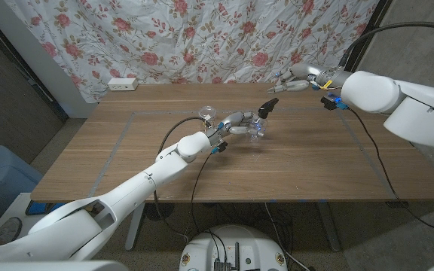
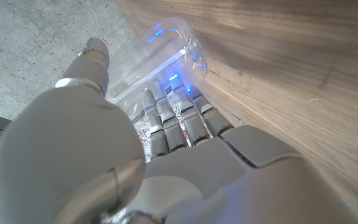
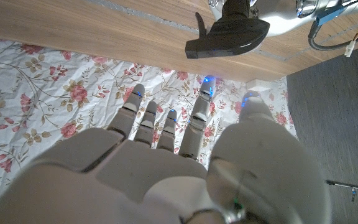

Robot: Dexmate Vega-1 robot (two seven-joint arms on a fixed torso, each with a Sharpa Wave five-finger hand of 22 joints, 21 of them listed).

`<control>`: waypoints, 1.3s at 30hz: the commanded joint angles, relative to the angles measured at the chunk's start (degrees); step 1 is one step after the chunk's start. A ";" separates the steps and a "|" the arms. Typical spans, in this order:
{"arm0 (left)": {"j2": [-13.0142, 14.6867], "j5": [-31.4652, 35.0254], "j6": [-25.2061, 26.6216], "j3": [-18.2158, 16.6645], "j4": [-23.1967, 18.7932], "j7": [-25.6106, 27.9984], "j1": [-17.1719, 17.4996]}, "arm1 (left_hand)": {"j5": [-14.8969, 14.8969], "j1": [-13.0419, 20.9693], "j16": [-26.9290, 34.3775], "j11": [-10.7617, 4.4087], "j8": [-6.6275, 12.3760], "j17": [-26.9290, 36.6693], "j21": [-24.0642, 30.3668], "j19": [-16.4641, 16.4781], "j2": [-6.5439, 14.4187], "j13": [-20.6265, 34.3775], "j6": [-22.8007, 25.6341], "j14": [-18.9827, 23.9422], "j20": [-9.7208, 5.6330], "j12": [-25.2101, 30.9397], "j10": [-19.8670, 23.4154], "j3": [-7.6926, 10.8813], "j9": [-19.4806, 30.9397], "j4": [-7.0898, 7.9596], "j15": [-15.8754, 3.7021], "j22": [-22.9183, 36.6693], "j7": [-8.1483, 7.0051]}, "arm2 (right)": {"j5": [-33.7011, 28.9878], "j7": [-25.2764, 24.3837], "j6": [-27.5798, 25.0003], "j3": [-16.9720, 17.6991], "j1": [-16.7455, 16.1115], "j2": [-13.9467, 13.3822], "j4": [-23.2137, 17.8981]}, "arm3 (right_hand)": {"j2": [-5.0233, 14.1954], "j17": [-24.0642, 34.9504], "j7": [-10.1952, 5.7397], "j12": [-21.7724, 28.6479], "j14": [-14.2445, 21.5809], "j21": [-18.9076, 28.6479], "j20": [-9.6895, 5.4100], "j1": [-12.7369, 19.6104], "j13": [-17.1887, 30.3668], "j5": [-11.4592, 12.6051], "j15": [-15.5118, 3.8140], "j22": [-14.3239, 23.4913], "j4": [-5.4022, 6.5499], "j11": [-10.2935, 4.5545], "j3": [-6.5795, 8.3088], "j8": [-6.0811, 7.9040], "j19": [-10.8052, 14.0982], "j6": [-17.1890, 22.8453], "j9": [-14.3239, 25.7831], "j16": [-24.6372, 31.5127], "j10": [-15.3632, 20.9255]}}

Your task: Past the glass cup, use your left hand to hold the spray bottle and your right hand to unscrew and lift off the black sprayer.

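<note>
Left arm [image 1: 149, 177] is seen extended from lower left toward frame centre, forearm raised off the tabletop [image 1: 89, 150]. Left hand [image 1: 236, 123] is closed around the spray bottle [image 1: 256, 128] at centre; in the left wrist view the fingers [image 2: 166, 118] are curled against the clear body, thumb set apart on the other side. Right arm [image 1: 398, 98] is seen entering from the right edge, reaching toward upper right of centre. Right hand [image 1: 296, 79] is held above the tabletop with nothing grasped; fingers [image 3: 160, 124] extended and slightly apart.
</note>
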 commanded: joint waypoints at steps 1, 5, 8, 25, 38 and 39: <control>-0.37 1.31 -0.02 -0.28 -0.57 3.03 0.91 | 0.07 0.74 0.16 -3.33 6.70 0.10 0.04 0.58 8.82 0.32 2.27 0.44 -2.52 0.40 4.01 0.41 0.18 -0.03 -8.06 0.24 -1.29 | -3.49 -1.58 -8.09 -3.13 1.77 0.60 -3.89 | 0.11 0.01 1.08 0.30 1.02 0.23 0.78 -1.42 0.20 -0.37 0.16 0.33 0.23 0.36 -0.50 0.16 0.57 0.27 0.23 0.66 0.64; -0.44 1.63 0.23 -0.41 -1.11 4.14 1.45 | 0.05 0.72 0.18 -3.33 6.77 0.14 0.06 0.65 8.75 0.35 2.33 0.46 -2.57 0.40 4.06 0.34 0.14 -0.02 -8.14 0.24 -1.32 | -5.30 -0.53 -11.65 -5.52 3.81 0.90 -5.10 | 0.09 0.02 1.75 0.32 1.17 0.23 1.17 -2.34 0.19 -0.61 0.45 0.33 0.45 0.58 -0.77 -0.01 0.83 0.07 0.21 0.66 0.87; -0.58 1.94 0.37 -0.47 -1.39 5.03 1.79 | 0.05 0.71 0.17 -3.29 6.77 0.13 0.06 0.66 8.77 0.37 2.27 0.50 -2.55 0.38 4.06 0.35 0.13 0.01 -8.09 0.24 -1.32 | -6.33 -0.21 -13.78 -6.94 4.92 1.28 -5.71 | 0.07 0.02 2.31 0.30 1.24 0.18 1.61 -3.34 0.19 -0.89 0.83 0.33 0.72 0.95 -1.06 -0.23 0.96 -0.26 0.20 0.62 1.01; -2.47 5.46 0.38 -0.46 -2.10 12.44 3.82 | 0.04 0.71 0.17 -3.41 6.99 0.20 0.04 0.77 8.69 0.45 2.40 0.69 -2.60 0.35 4.31 0.26 0.00 0.03 -8.15 0.23 -1.47 | -11.93 3.38 -23.36 -15.37 11.98 2.57 -8.41 | 0.54 -0.02 5.78 0.07 0.80 -0.31 2.42 -8.68 0.15 -2.67 2.97 0.33 2.21 2.71 -2.29 -1.02 0.40 -0.98 0.44 0.02 1.23; -3.31 6.99 0.54 -0.23 -2.28 15.20 4.40 | 0.03 0.61 0.13 -3.44 7.17 0.27 0.03 0.85 8.76 0.45 2.51 0.75 -2.58 0.32 4.57 0.22 -0.12 0.12 -8.11 0.23 -1.26 | -19.27 8.37 -33.67 -27.13 21.05 5.11 -10.09 | 0.62 -0.10 8.05 0.08 1.67 -0.24 2.45 -11.48 0.13 -4.02 4.13 0.35 2.75 4.83 -2.95 -1.73 0.86 -2.06 0.74 0.06 1.78; -3.33 7.11 0.56 -0.22 -2.33 15.38 4.43 | 0.03 0.62 0.11 -3.46 7.20 0.25 0.03 0.85 8.73 0.46 2.57 0.77 -2.59 0.32 4.60 0.22 -0.12 0.10 -8.13 0.23 -1.32 | -19.96 8.74 -34.59 -28.31 21.90 5.32 -10.19 | 0.65 -0.10 8.19 0.08 1.67 -0.23 2.45 -11.83 0.13 -4.21 4.30 0.35 2.84 5.08 -3.03 -1.82 0.92 -2.22 0.77 0.03 1.83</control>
